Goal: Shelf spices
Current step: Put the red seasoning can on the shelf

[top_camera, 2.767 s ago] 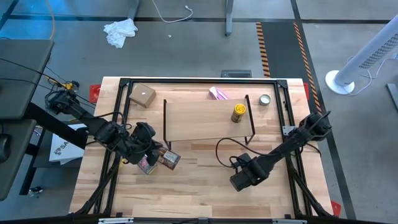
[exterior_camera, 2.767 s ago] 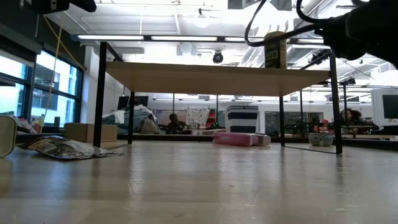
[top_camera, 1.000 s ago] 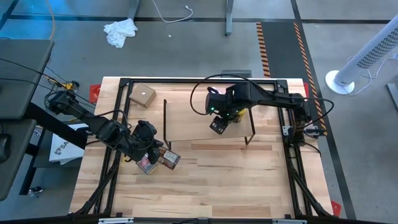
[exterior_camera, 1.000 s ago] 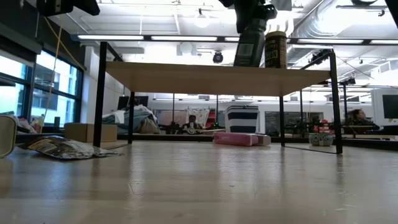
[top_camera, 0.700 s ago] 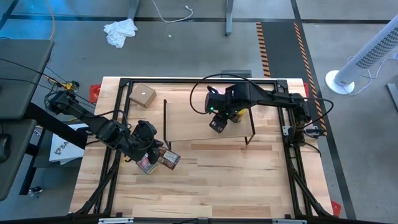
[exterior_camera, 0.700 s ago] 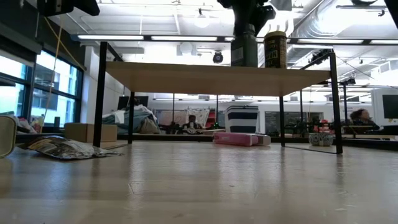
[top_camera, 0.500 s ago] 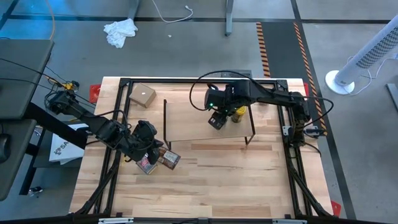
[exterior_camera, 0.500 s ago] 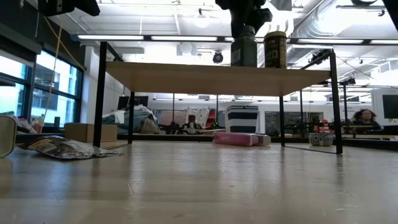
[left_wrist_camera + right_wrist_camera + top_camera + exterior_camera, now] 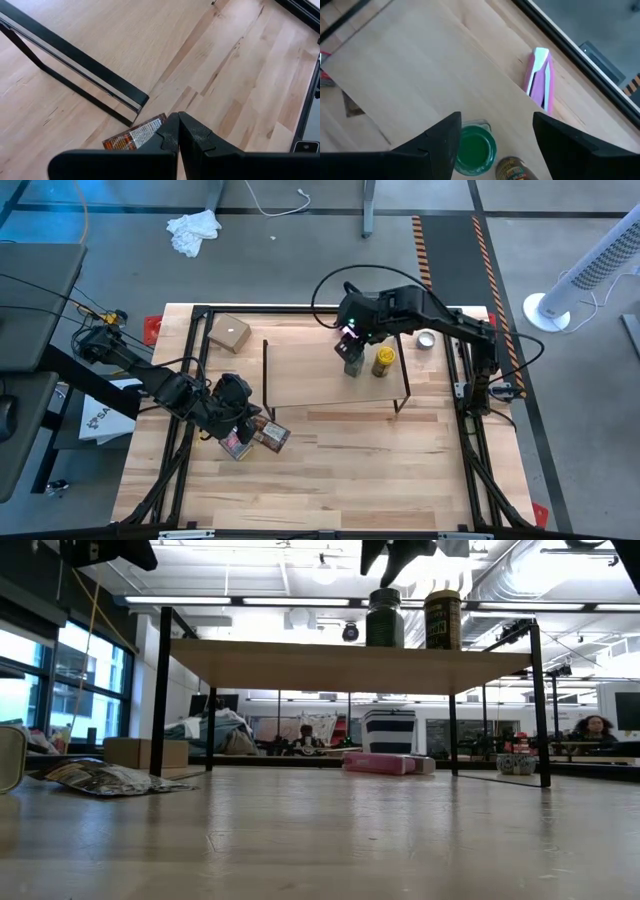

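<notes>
Two of four spices up on the shelf (image 9: 300, 375): green-lidded jar (image 9: 352, 364) upright on the plank beside the yellow jar (image 9: 382, 361) at its 3 o'clock, both near the shelf's 3 o'clock end. Right claw (image 9: 492, 131) spread wide just above the green lid, gripping nothing. Still down on the desk (image 9: 340, 470) off the shelf's 8 o'clock corner: red boxy container (image 9: 235, 443) and flat orange-brown packet (image 9: 272, 437), with left claw (image 9: 178, 131) pinched shut and empty right over them.
</notes>
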You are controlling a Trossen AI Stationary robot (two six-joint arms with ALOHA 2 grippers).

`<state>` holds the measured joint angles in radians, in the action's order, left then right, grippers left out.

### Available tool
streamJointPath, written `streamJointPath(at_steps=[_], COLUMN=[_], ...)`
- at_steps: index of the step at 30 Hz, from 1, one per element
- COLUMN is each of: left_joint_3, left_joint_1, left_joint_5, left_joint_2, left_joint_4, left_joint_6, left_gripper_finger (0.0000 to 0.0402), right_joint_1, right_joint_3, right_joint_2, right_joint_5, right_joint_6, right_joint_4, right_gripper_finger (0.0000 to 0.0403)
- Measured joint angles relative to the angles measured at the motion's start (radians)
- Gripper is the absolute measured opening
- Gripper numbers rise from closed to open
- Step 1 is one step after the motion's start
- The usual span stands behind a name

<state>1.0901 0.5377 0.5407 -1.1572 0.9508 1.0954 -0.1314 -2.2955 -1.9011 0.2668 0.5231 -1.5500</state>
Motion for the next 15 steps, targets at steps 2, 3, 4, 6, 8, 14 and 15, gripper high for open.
streamJointPath(at_steps=[2,3,4,6,8,14,15], left_joint_3=[0.000,0.000,0.000,0.000,0.000,0.000,0.000], left_joint_1=[0.000,0.000,0.000,0.000,0.000,0.001,0.001], left_joint_5=[0.001,0.005,0.010,0.014,0.001,-0.025,-0.026], left_joint_2=[0.000,0.000,0.000,0.001,0.010,0.050,0.059], left_joint_4=[0.000,0.000,-0.001,-0.006,-0.016,-0.020,-0.020], left_joint_6=[0.000,0.000,0.000,-0.014,-0.036,-0.043,-0.044], left_gripper_finger=[0.0000,0.0000,0.0000,0.0000,0.0000,0.0000,0.0001], right_joint_1=[0.005,0.011,0.017,0.038,0.059,0.122,0.130], right_joint_3=[-0.002,-0.002,-0.002,-0.002,-0.002,-0.002,-0.002], right_joint_2=[0.000,0.000,0.000,0.000,0.000,0.000,0.000], right_joint_5=[0.000,0.000,0.002,0.003,0.009,0.067,0.067], right_joint_6=[-0.001,-0.008,-0.021,-0.059,-0.093,-0.147,-0.148], right_joint_4=[0.012,0.017,0.022,0.043,0.066,0.084,0.092], right_gripper_finger=[0.0243,0.0243,0.0243,0.0243,0.0243,0.0243,0.0243])
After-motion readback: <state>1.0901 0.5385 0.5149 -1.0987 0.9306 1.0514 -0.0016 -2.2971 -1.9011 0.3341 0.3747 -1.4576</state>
